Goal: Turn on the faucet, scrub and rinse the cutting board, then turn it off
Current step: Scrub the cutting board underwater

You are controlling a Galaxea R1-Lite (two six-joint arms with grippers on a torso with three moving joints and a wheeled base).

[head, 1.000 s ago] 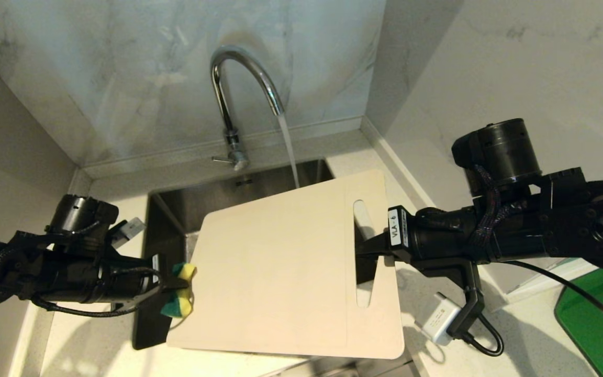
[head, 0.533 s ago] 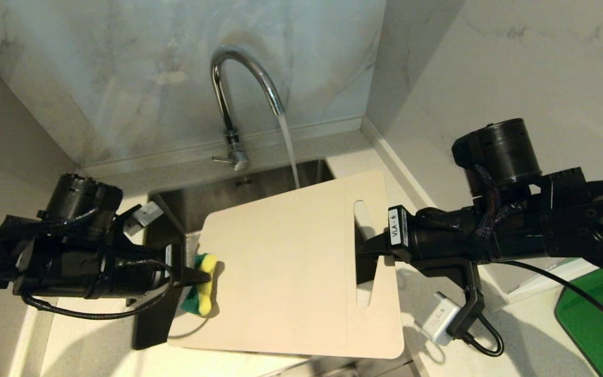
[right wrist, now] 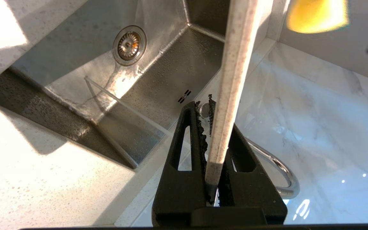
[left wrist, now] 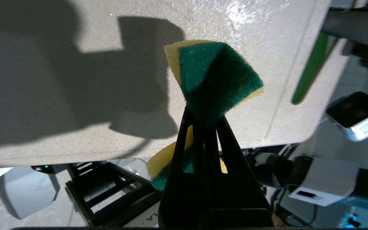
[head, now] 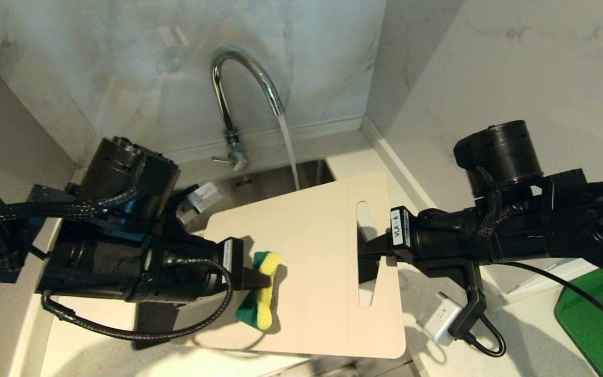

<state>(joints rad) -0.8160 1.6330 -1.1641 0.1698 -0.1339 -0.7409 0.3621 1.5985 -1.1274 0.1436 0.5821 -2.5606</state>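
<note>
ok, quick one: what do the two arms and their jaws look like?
Both arms are matte black with round motor housings and braided black cables. The left gripper and right gripper have black triangular slotted jaws and a white label behind them; the right reads VLA-6. White boxy wrist cameras hang off black brackets.

Pale marble walls (head: 139,63) meet in a corner beyond the right pincer (head: 367,246), grey veins running through them. A speckled white counter (head: 521,345) lies below that pincer, and a steel sink (right wrist: 171,73) with a round drain (right wrist: 129,45) is set into it. Hard light throws sharp shadows.
</note>
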